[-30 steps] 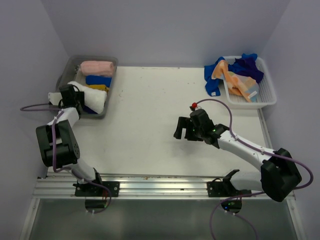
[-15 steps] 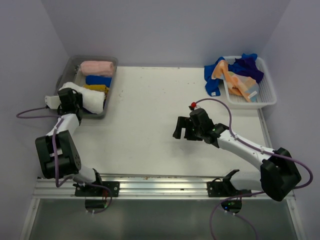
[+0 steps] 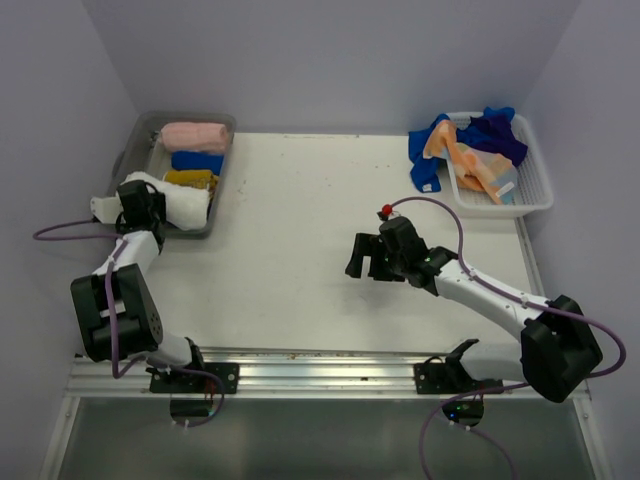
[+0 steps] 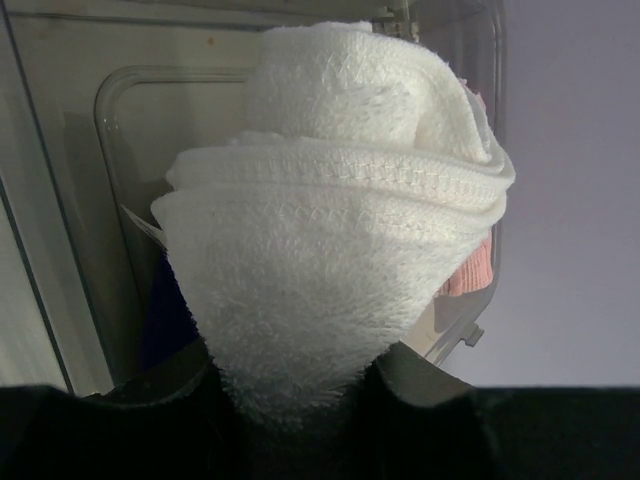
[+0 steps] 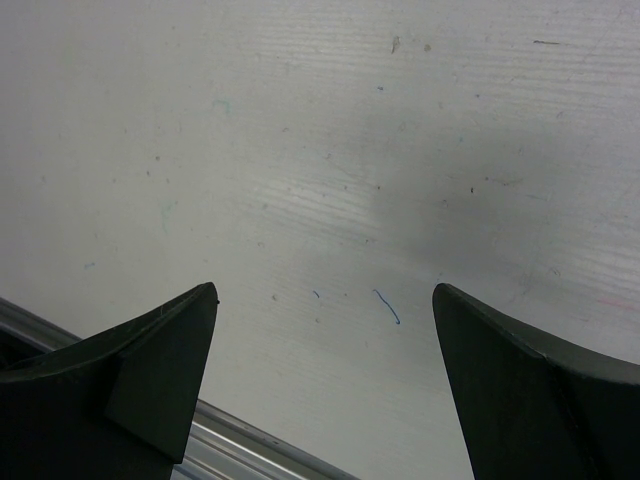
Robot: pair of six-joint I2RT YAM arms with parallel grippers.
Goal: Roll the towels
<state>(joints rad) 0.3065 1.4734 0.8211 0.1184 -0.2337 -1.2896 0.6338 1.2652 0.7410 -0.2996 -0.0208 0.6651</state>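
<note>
My left gripper (image 3: 140,200) is shut on a rolled white towel (image 3: 178,203) and holds it over the near end of the grey bin (image 3: 139,133) at the far left. In the left wrist view the white towel (image 4: 330,240) fills the frame between the jaws (image 4: 300,390). A pink roll (image 3: 195,135), a blue roll (image 3: 197,160) and a yellow roll (image 3: 190,179) lie in the bin. My right gripper (image 3: 366,260) is open and empty over the bare table; in the right wrist view (image 5: 325,330) nothing lies between its fingers.
A white basket (image 3: 537,187) at the back right holds a heap of unrolled towels (image 3: 470,145), blue and orange, some hanging over its left rim. A metal rail (image 3: 320,365) runs along the table's near edge.
My left gripper has shifted the white towel slightly left and toward the bin's near end, uncovering the yellow roll. The right arm has not moved.
</note>
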